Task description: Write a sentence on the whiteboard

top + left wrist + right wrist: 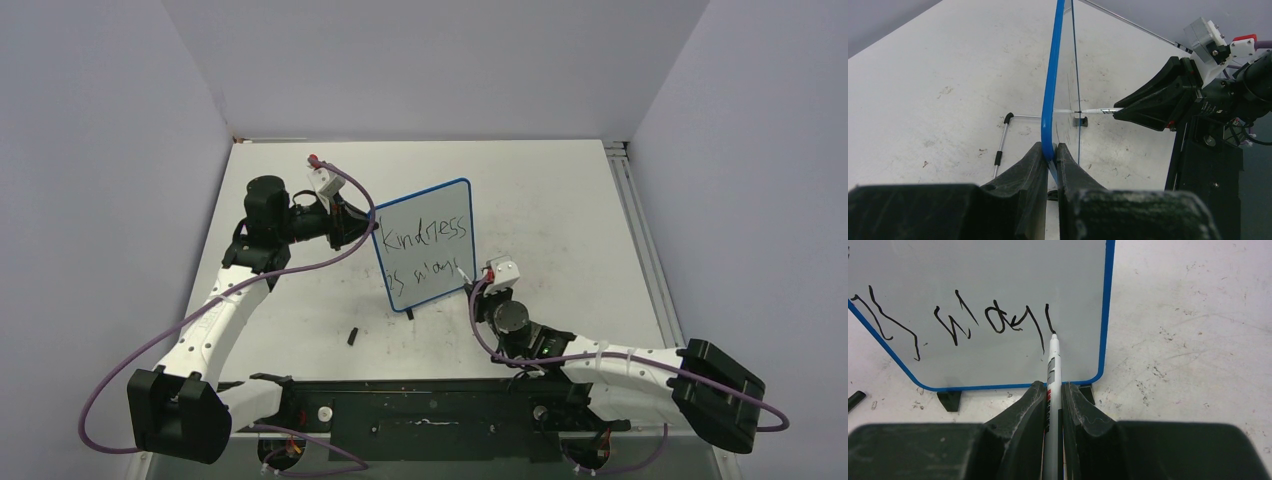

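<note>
The whiteboard (428, 206) stands upright mid-table, blue-framed, on small black feet (949, 400). My left gripper (372, 228) is shut on its left edge; in the left wrist view the jaws clamp the blue frame (1050, 90). The sentence (430, 232) reads "Kindness" on the top line and "is magi" below it (998, 320). My right gripper (1052, 390) is shut on a white marker (1053, 362). The marker's tip touches the board at the end of the second line. The marker (1093, 111) and right gripper (1120, 113) also show in the left wrist view.
A black marker cap (353, 336) lies on the table in front of the board, left of my right arm. A thin metal rod with black ends (1000, 145) lies on the table behind the board. The black base rail (430, 410) runs along the near edge.
</note>
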